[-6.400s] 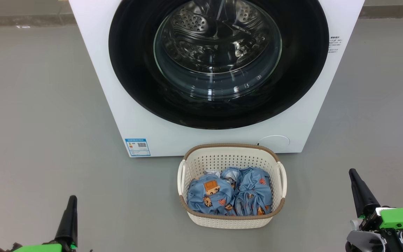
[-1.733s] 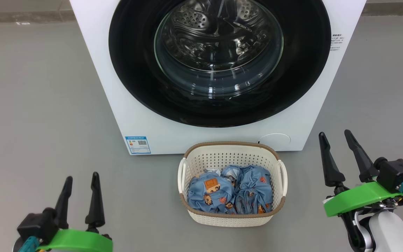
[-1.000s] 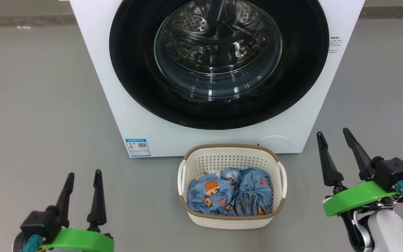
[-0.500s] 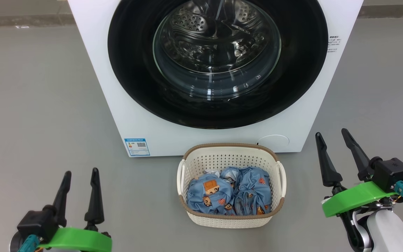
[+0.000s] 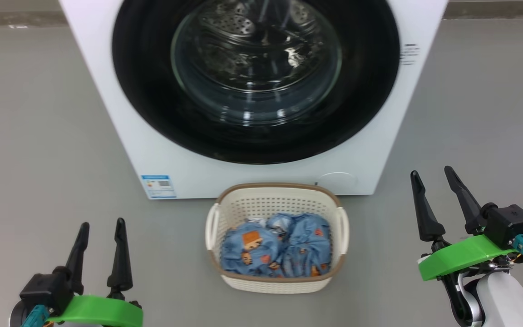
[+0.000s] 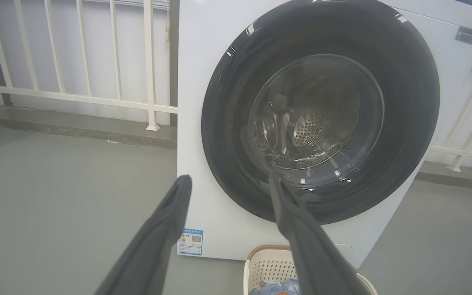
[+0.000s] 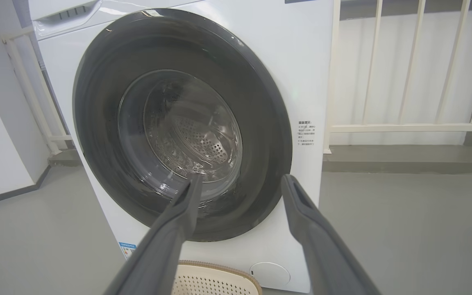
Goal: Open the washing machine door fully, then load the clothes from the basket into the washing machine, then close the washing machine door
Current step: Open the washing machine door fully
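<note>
The white washing machine [image 5: 184, 175] stands ahead with its round black door [image 5: 366, 91] shut; the steel drum shows through the glass. The cream basket [image 5: 275, 284] sits on the floor against the machine's front, holding the light-blue printed clothes [image 5: 275, 247]. My left gripper [image 5: 101, 223] is open at the lower left, well left of the basket. My right gripper [image 5: 430, 170] is open at the lower right, beside the machine's right corner. In the left wrist view the open fingers [image 6: 230, 177] point at the door [image 6: 408, 102]. The right wrist view has the open fingers [image 7: 242, 178] before the door [image 7: 260, 102].
Grey floor spreads on both sides of the machine. A white railing [image 6: 150, 61] on a low grey curb runs behind it, and the railing [image 7: 408, 127] continues on the right. A blue label [image 5: 158, 186] is on the machine's lower left front.
The whole head picture has shifted left, so the camera has moved. Both grippers have opened; the door stays shut.
</note>
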### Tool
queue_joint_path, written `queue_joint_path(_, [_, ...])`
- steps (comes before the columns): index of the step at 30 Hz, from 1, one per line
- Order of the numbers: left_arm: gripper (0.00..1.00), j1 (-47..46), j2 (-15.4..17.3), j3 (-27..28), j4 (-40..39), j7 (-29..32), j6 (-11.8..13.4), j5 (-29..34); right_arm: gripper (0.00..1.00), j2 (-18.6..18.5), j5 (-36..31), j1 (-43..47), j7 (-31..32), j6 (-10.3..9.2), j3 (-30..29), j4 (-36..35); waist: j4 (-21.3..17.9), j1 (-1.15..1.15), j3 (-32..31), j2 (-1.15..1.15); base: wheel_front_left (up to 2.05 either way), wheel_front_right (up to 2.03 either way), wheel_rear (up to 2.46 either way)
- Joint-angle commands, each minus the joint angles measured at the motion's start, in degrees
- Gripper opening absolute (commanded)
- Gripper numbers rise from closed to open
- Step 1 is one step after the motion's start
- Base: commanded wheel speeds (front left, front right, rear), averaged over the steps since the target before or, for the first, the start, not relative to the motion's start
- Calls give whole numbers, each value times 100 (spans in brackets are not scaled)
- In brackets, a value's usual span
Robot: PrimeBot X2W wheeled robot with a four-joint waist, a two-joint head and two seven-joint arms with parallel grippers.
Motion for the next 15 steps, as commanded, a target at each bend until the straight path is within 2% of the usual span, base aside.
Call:
queue_joint_path(1, [100, -221, 96, 184, -103, -52, -20, 46, 100, -34, -2, -191, -70, 1, 95, -139, -6, 0, -2, 0, 123, 123, -246])
queue_joint_path(8, [100, -233, 87, 176, -93, -52, -56, -47, 100, -27, 4, -199, -70, 1, 72, -137, -30, 0, 7, 0, 113, 113, -226])
queue_joint_path(15, [100, -246, 84, 153, -36, -52, -76, -85, 100, -52, 22, -209, -70, 1, 48, -122, -45, 0, 4, 0, 62, 62, -124])
